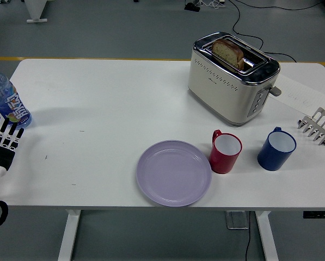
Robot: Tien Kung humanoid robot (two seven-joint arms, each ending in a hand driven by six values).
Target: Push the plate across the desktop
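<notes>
Fingers (3, 132) of the left hand (1, 145) lie straight and spread at the desk's (108, 103) left edge, holding nothing, their tips just below a blue-capped water bottle (4, 98). Well to the right, near the front edge, sits the lilac plate (174, 172), empty and flat. A red mug (226, 151) stands just beside its right rim, a blue mug (276, 148) further right. Behind them a cream toaster (232, 78) holds a slice of bread (228, 52); a metal rack (318, 126) lies at the far right.
</notes>
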